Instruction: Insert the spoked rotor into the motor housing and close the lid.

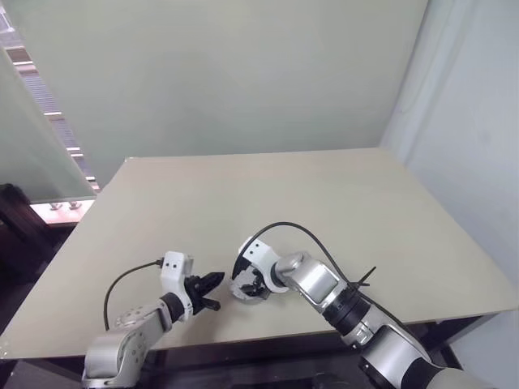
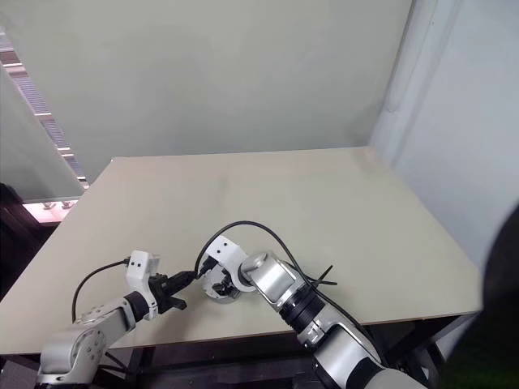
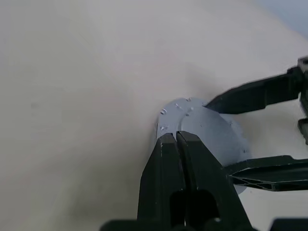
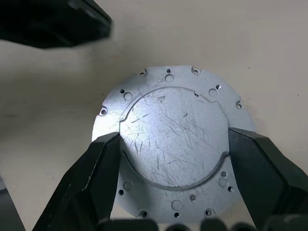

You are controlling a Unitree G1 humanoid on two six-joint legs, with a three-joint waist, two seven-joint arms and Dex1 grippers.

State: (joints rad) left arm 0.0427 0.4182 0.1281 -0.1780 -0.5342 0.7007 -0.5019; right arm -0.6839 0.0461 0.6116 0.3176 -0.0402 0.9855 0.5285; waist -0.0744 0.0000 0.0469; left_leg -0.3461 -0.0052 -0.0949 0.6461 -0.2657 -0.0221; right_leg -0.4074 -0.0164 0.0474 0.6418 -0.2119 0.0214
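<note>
A round grey metal piece (image 4: 173,139) lies on the table, flat scratched face up, with small holes round its rim. I take it for the motor housing; I cannot tell whether that face is the lid. Windings and the spoked rotor are hidden. My right gripper (image 1: 247,288) reaches down over the piece, one finger (image 4: 103,163) against each side, shut on it. The left gripper (image 1: 216,280) is shut and empty. Its tips (image 3: 175,138) point at the near rim of the piece (image 3: 211,130), a small gap away.
The beige table (image 1: 324,203) stretches wide behind and to both sides of the grippers. Its front edge runs just below the arms. A black cable loops over my right wrist (image 1: 284,228). Walls stand behind and to the right.
</note>
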